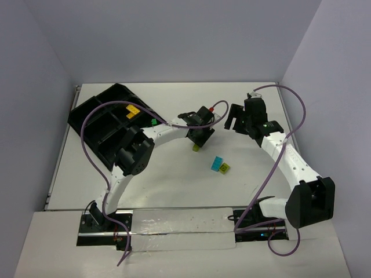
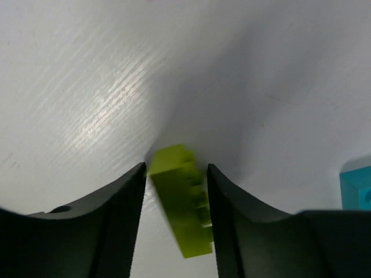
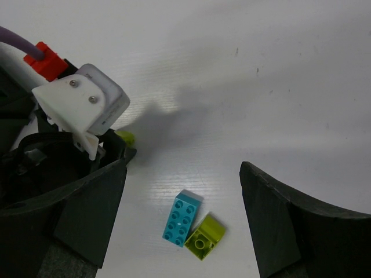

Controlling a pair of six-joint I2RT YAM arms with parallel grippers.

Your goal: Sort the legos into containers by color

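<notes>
A lime brick point(image 2: 179, 208) is between the two black fingers point(image 2: 116, 226) of the left gripper point(image 2: 175, 174). The fingers are closing in, but are not yet pressed against the sides of the brick. The brick is tilted between the fingers, with its bumps turned to the right finger. It cannot be told if the brick is lifted off the white table or is resting on it. A corner of a blue brick point(image 2: 356, 188) is seen out past the right finger, well apart from it.

The right gripper point(image 3: 184, 168) is opened wide, and nothing is held in it. The blue brick is seen flat on the table under the gap between its fingers. A second lime brick point(image 3: 204, 236) is laid right against the blue one. The left gripper is seen just beside its left finger.

The black tray point(image 1: 93, 119) is set well away from both grippers, behind the left gripper. A yellow brick point(image 1: 132, 112) is seen in one of its boxes. A dark green brick point(image 1: 152, 121) is seen at the tray corner nearest the left gripper, but it cannot be told if it is inside
</notes>
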